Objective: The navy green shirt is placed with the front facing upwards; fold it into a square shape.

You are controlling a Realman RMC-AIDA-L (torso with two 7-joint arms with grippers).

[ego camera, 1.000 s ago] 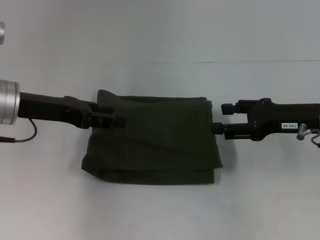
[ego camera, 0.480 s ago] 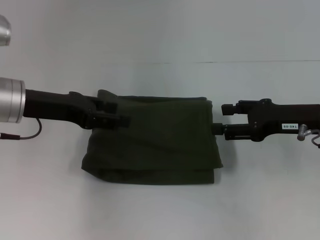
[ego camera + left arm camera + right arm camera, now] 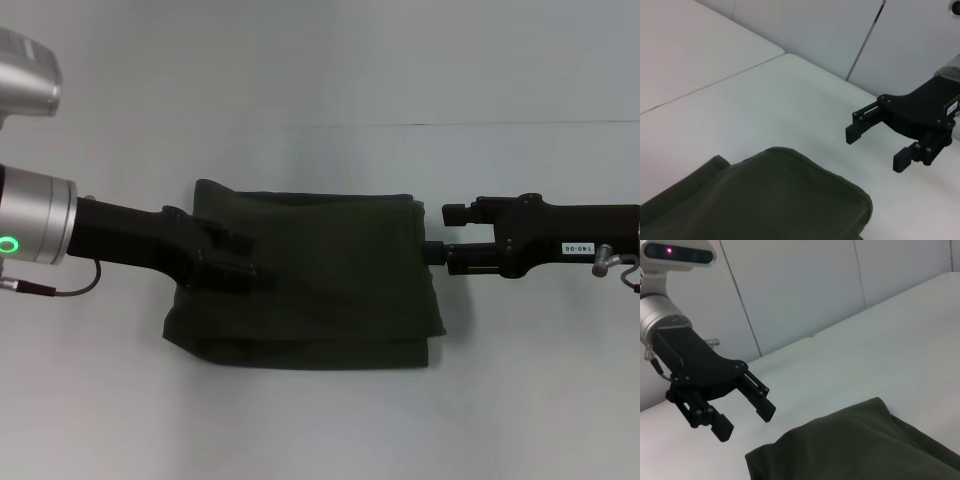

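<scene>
The navy green shirt (image 3: 310, 275) lies folded into a thick rectangle on the white table (image 3: 320, 430), with only plain dark cloth showing. My left gripper (image 3: 245, 257) hovers over the shirt's left edge; in the right wrist view this left gripper (image 3: 746, 422) is open and holds nothing, above the shirt (image 3: 865, 445). My right gripper (image 3: 440, 235) sits just off the shirt's right edge. The left wrist view shows that right gripper (image 3: 876, 149) open and apart from the folded corner of the shirt (image 3: 770, 200).
A seam (image 3: 450, 124) crosses the table behind the shirt. Bare white tabletop (image 3: 100, 400) surrounds the shirt on all sides. Pale wall panels (image 3: 805, 285) stand beyond the table's far edge.
My left arm has swung further in over the shirt's left edge and come closer to the head camera. The right arm and the shirt have not moved.
</scene>
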